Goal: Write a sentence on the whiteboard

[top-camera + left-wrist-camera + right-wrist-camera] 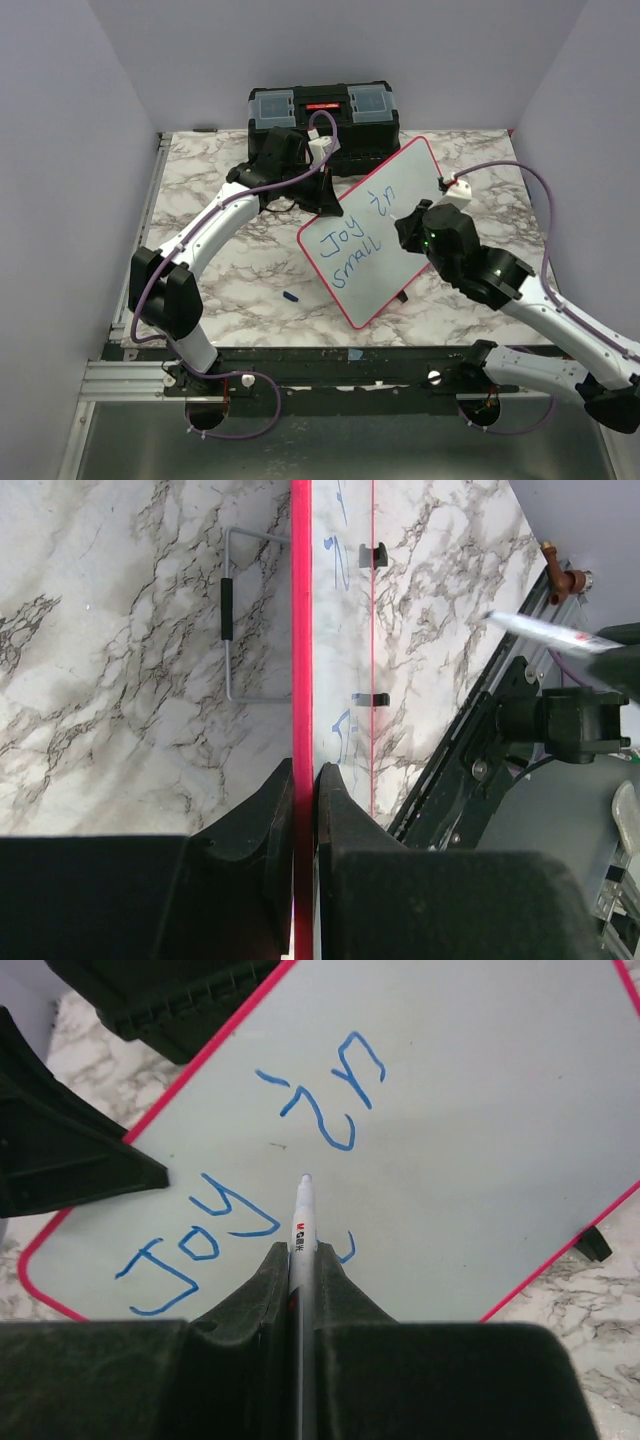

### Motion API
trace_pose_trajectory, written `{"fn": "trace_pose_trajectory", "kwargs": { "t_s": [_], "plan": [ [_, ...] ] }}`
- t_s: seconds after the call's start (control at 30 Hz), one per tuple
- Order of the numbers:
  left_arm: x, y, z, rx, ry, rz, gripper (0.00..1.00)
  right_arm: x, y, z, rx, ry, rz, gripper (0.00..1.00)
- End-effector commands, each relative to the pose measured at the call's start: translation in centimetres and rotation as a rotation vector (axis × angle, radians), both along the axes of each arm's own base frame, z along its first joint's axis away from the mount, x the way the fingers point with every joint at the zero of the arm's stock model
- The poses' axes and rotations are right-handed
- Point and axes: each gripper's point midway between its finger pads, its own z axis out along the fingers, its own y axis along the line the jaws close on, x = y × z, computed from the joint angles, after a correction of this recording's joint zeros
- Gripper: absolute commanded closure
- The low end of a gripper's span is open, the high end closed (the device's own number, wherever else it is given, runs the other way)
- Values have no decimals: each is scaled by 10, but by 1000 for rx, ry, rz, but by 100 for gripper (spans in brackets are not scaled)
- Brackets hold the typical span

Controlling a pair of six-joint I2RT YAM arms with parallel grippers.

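Note:
The whiteboard, white with a red-pink rim, is held tilted over the marble table and reads "Joy in small" in blue. My left gripper is shut on its upper left rim; in the left wrist view the jaws pinch the red rim edge-on. My right gripper is shut on a white marker. Its tip is well clear of the board, below the word "in". The marker also shows in the left wrist view.
A black toolbox stands at the back of the table, just behind the left gripper. A small blue marker cap lies on the marble left of the board. The board's wire stand hangs behind it.

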Motion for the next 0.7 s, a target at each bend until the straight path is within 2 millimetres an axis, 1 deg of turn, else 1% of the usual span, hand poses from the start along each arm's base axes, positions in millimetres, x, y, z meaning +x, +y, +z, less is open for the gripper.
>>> {"fn": "trace_pose_trajectory", "kwargs": {
  "t_s": [0.0,0.07,0.13,0.33,0.47,0.6,0.67],
  "plan": [
    [-11,0,-19,63,-49,-84,100,-2,-24,23,13,-93,-60,99],
    [-11,0,-16,59,-52,-84,100,-8,-24,21,32,-96,-35,99],
    [-10,0,-13,55,-60,-84,100,-14,-24,15,43,-86,-12,99],
    [-12,1,-6,47,-77,-82,100,-35,-34,-20,54,-8,5,99],
    [-13,0,-4,35,-77,-85,100,-45,-25,-34,78,38,64,99],
    [-11,-1,-4,31,-75,-81,100,-56,-2,-46,96,60,216,99],
    [-11,0,-5,35,-74,-77,100,-61,10,-54,79,81,298,99]
  ]
}}
